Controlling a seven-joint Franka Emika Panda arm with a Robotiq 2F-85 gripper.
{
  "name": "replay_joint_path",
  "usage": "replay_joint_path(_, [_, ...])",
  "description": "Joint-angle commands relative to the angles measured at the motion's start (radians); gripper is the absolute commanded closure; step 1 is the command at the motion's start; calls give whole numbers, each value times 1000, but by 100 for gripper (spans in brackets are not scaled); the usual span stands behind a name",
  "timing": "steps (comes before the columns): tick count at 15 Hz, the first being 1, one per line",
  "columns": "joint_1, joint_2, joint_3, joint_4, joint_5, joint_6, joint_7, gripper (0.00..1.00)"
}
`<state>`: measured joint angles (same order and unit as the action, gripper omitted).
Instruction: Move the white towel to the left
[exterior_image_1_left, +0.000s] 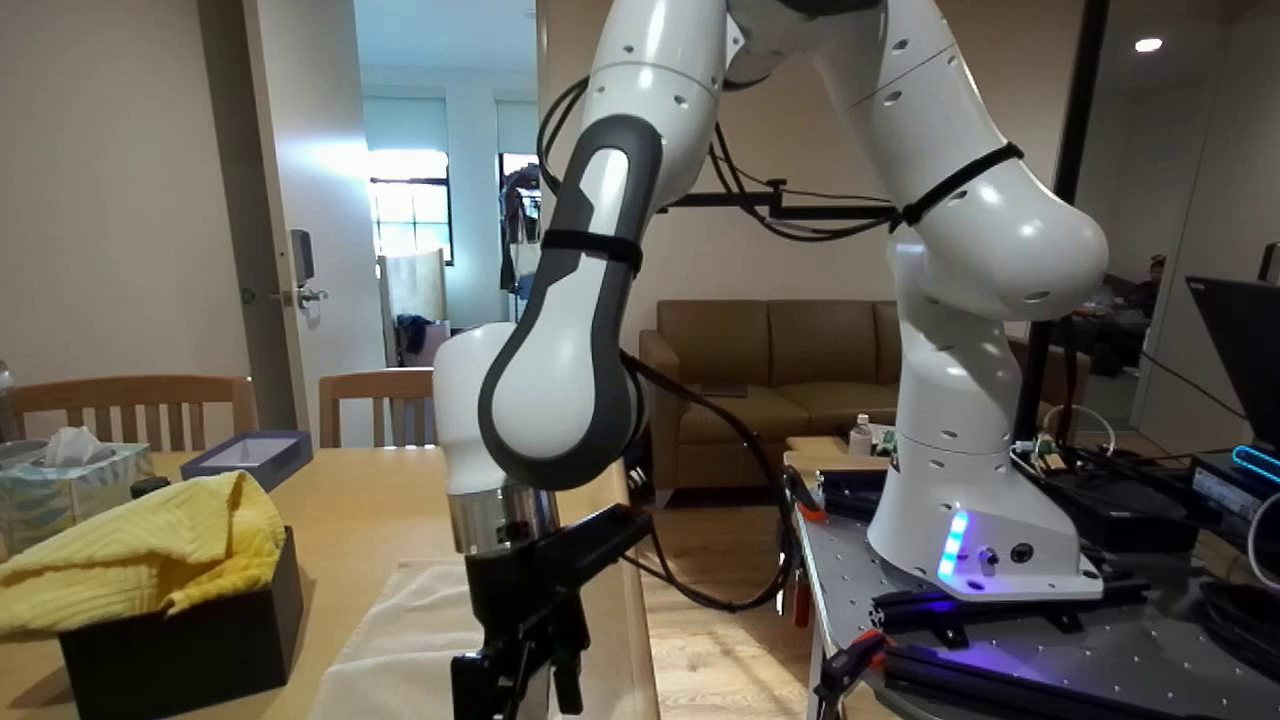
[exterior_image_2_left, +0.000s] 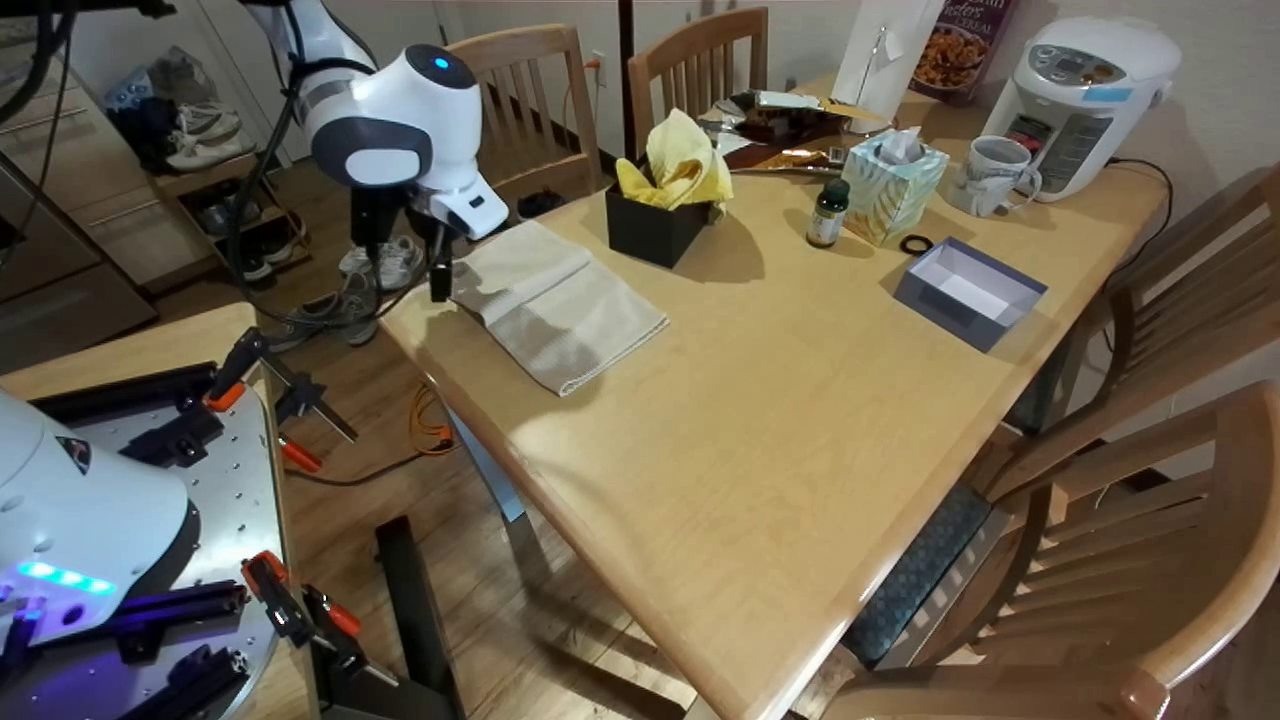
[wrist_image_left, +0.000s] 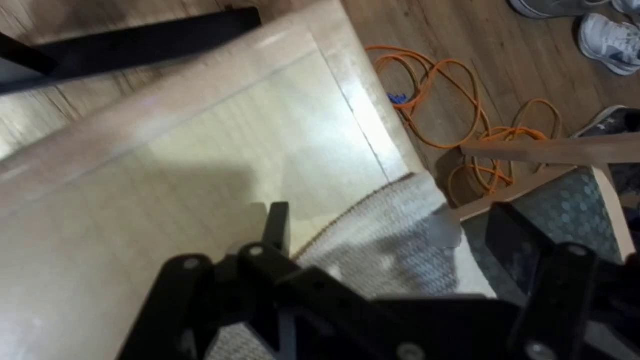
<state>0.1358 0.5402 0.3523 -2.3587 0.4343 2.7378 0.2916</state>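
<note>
Move looks undone: towel (exterior_image_2_left: 565, 310) flat on table (exterior_image_2_left: 750, 420), not held

The table first: the towel lies at its left end as seen in an exterior view, one part reaching the edge. No target spot visible, so can't say if that's left enough; whose left is meant, also unclear. My read: reach about done; grasp, sideways shift and release still to go. The towel sits just beside the black box (exterior_image_2_left: 640, 230) with the yellow cloth (exterior_image_2_left: 685, 165) in it, strip of bare table between. The gripper (wrist_image_left: 390, 215) is at the towel's left end; fingers (wrist_image_left: 277, 225) spread wide, towel showing between them in the wrist view, nothing gripped. Touching it or just above, can't tell.

Looks: rough rectangle overall, apparently folded, mostly flat. Off-white to beige, greyer where shaded. Crease across near the middle. One corner comes up to the table's edge, maybe drooping there; the gripper hides part. Fine woven surface up close. Smallest detail: thin dark line along one side, probably hem stitching.
</note>
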Motion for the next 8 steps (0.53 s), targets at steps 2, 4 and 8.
replay_joint_path(2, [139,-128,-135,5,-114,-320,187,0])
replay_joint_path(4, [181,-168,-170,26,-181,-444,260,0])
replay_joint_path(8, [192,-172,-173,47,-230,-444,237,0])
